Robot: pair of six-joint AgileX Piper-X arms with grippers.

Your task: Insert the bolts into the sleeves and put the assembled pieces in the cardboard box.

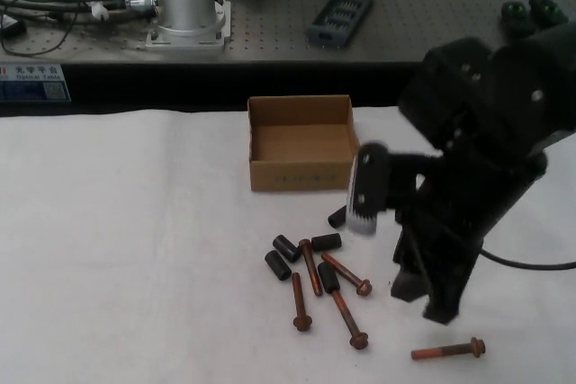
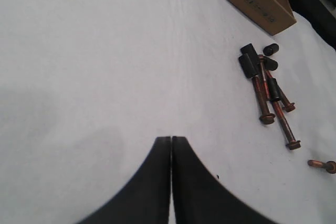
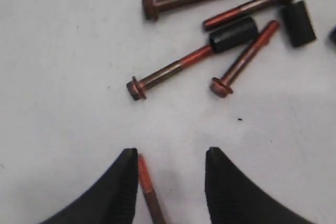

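R fingers (image 3: 231,187) apart, empty, over white cloth worktop (image 3: 63,77); one copper-coloured metal bolt (image 3: 148,195) lies btwn them, beside one finger. Just past tips: more bolts (image 3: 173,71), black cylindrical sleeves (image 3: 233,33). L fingers (image 2: 152,182) pressed together, empty. Farther off, brown cardboard box (image 1: 297,175); perforated metal table (image 1: 270,33) behind.

White-clothed bench (image 1: 117,249), cardboard box (image 1: 301,174), bolts (image 1: 301,303), sleeves (image 1: 278,265)

The left gripper (image 2: 171,140) hangs over the white worktop (image 2: 94,51), jaws pressed together; bolts (image 2: 283,121) and sleeves (image 2: 247,65) lie well apart from it, near the cardboard box (image 2: 257,6).
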